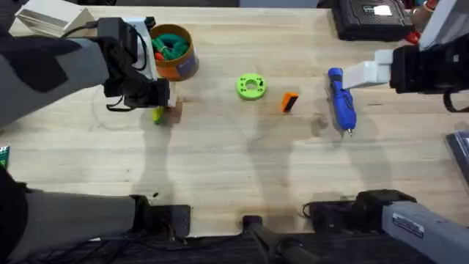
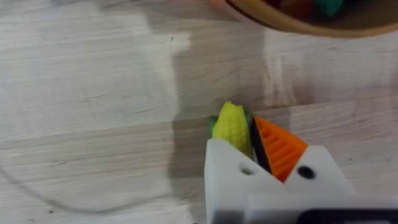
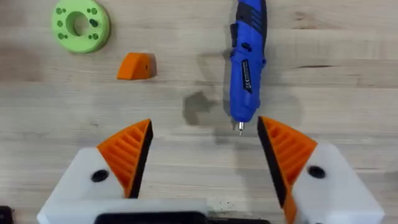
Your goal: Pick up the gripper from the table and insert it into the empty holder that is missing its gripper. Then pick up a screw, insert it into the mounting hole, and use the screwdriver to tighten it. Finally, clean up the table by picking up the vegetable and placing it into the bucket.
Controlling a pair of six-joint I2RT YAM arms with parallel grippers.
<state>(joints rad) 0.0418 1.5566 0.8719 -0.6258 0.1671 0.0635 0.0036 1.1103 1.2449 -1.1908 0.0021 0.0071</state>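
No text, brand, number or sign could be read anywhere. The screwdriver carried a small dark label plate on its blue body, its print too fine to make out. The bucket showed a bluish label patch on its orange side, without legible lettering. A black device at the table's far edge bore a bright white patch, also unreadable.
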